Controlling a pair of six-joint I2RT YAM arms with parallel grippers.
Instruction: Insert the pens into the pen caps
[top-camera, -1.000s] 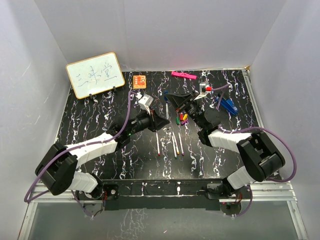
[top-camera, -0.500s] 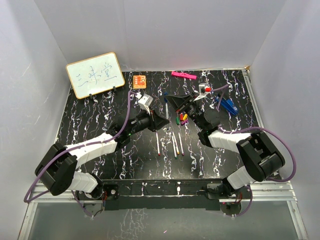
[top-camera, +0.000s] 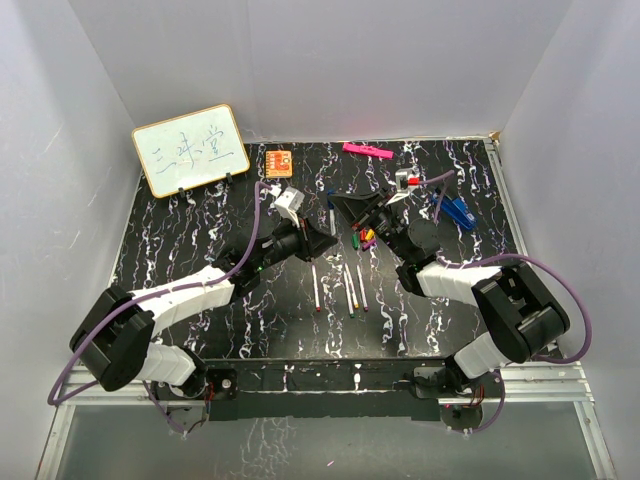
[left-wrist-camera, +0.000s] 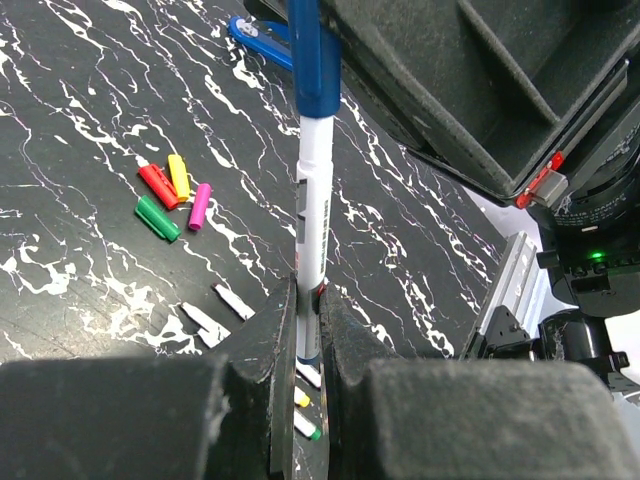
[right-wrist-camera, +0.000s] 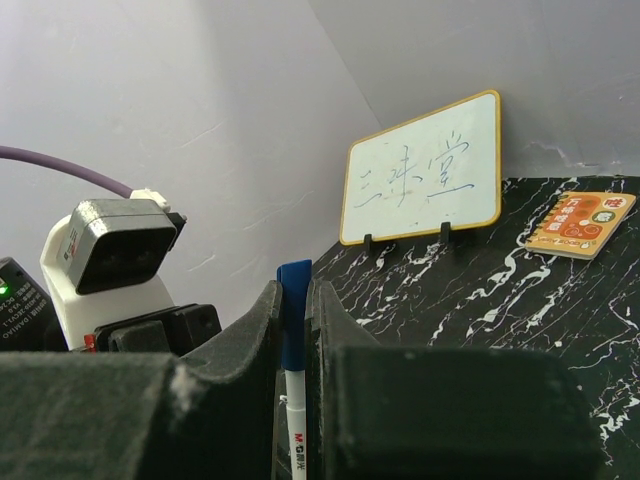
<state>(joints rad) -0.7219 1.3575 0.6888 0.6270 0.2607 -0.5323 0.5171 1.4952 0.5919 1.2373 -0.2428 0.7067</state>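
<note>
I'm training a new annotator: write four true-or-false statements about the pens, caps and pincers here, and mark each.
1. The left pincer grips a white pen. True.
2. The blue cap lies loose on the table. False: the right pincer clamps it, at the held pen's end.
3. The red cap, yellow cap, purple cap and green cap lie close together on the table. True.
4. The whiteboard lies flat at the near edge. False: it stands propped at the far left corner.
</note>
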